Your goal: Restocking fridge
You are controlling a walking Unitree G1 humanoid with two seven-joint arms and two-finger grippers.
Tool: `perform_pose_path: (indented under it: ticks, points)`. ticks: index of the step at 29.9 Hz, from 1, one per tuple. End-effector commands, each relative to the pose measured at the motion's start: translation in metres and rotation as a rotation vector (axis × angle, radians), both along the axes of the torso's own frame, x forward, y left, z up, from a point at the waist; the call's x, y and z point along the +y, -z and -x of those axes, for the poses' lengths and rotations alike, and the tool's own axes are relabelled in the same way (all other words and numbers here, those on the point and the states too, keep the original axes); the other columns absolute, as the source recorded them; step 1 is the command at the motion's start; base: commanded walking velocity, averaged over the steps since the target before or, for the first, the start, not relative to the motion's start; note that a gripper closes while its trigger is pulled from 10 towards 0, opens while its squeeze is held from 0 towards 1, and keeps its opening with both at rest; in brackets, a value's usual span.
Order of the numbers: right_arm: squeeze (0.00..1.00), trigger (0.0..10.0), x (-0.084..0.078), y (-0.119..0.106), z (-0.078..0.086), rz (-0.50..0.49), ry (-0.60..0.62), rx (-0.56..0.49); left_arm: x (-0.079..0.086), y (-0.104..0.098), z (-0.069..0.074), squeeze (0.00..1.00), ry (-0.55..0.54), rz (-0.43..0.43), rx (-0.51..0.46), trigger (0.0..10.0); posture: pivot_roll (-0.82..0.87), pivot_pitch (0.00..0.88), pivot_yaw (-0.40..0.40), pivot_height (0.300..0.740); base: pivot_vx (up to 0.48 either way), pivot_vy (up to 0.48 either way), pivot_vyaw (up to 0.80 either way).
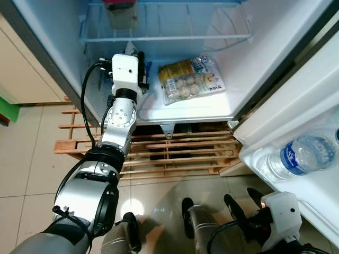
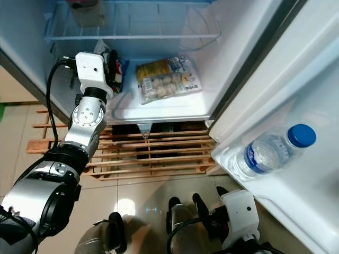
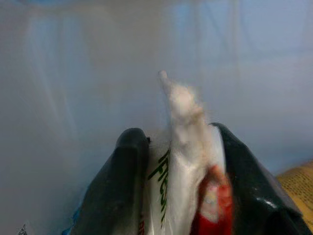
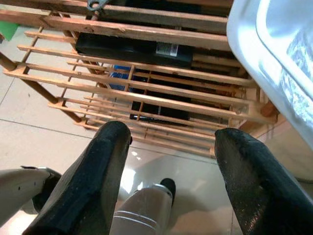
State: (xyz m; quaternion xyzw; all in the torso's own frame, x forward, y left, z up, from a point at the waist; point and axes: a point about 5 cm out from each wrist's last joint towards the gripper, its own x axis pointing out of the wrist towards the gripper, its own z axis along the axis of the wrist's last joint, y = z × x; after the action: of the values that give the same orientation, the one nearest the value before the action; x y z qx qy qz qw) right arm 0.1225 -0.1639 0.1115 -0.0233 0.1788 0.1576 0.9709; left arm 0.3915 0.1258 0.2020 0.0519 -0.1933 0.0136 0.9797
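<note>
A glossy tiled floor (image 1: 32,159) and slatted wooden pallet (image 1: 175,153) are seen below the fridge (image 1: 222,84). A crinkled packet (image 3: 183,161) is clamped by the left gripper (image 3: 181,166); the right gripper (image 4: 171,161) is held wide open, empty.

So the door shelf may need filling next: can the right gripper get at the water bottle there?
Probably yes: the right gripper hangs open and empty, low beside the door, and nothing covers the water bottle.

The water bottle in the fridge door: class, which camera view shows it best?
The right eye view: the water bottle shows whole, blue cap included, standing in the door shelf. The left eye view cuts off its cap end; the right wrist view catches just a blurred edge.
</note>
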Motion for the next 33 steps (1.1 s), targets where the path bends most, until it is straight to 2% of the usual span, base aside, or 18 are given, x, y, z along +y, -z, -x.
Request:
perform_pose_path:
  ticks: [1,7,11,14,17,18,19,24,26,27,33]
  points:
    - [0.00,10.0,-0.002,-0.002,0.002,0.007,0.010,0.003,0.013,0.029,0.003,1.00,-0.072,0.013,0.120,10.0,-0.40,0.365,-0.038,0.740,0.000,0.000,0.00]
    - [0.00,10.0,-0.003,-0.002,-0.001,0.009,0.014,-0.002,0.006,0.014,0.005,1.00,-0.049,0.003,0.034,10.0,-0.38,0.353,-0.030,0.740,0.000,0.000,0.00]
    - [0.00,10.0,-0.001,-0.001,-0.003,0.005,0.009,-0.006,-0.003,0.008,0.018,1.00,-0.010,-0.008,-0.051,10.0,-0.36,0.348,-0.027,0.740,0.000,0.000,0.00]
    - [0.00,10.0,0.000,0.000,-0.004,0.002,0.004,-0.005,-0.005,0.005,0.021,1.00,-0.005,-0.008,-0.071,10.0,-0.35,0.345,-0.027,0.740,0.000,0.000,0.00]
    - [0.00,10.0,0.000,0.002,-0.004,0.004,-0.010,-0.003,-0.012,0.001,0.031,1.00,0.019,0.007,-0.090,10.0,-0.33,0.327,-0.025,0.740,0.000,0.000,0.00]
    - [0.00,10.0,0.000,0.003,-0.004,0.005,-0.012,0.000,-0.015,0.000,0.035,1.00,0.035,0.007,-0.090,10.0,-0.33,0.323,-0.026,0.740,0.000,0.000,0.00]
    - [0.00,10.0,-0.002,0.004,-0.002,0.010,-0.015,0.007,-0.022,-0.001,0.047,1.00,0.073,0.007,-0.088,10.0,-0.32,0.313,-0.025,0.740,0.000,0.000,0.00]
    - [0.00,10.0,-0.003,0.006,-0.005,0.011,-0.015,0.007,-0.024,-0.003,0.062,1.00,0.099,0.005,-0.075,10.0,-0.30,0.294,-0.021,0.740,0.000,0.000,0.00]
    - [0.00,10.0,-0.002,0.007,-0.008,0.009,-0.019,0.003,-0.025,-0.004,0.071,1.00,0.111,0.011,-0.061,10.0,-0.29,0.286,-0.020,0.740,0.000,0.000,0.00]
    - [0.00,10.0,0.001,0.008,-0.011,0.002,-0.029,-0.003,-0.026,-0.003,0.081,1.00,0.126,0.012,-0.038,10.0,-0.28,0.278,-0.017,0.740,0.000,0.000,0.00]
    - [0.00,10.0,0.003,0.011,-0.016,-0.005,-0.037,-0.012,-0.024,0.003,0.092,1.00,0.125,0.016,0.029,10.0,-0.27,0.257,-0.011,0.740,0.000,0.000,0.00]
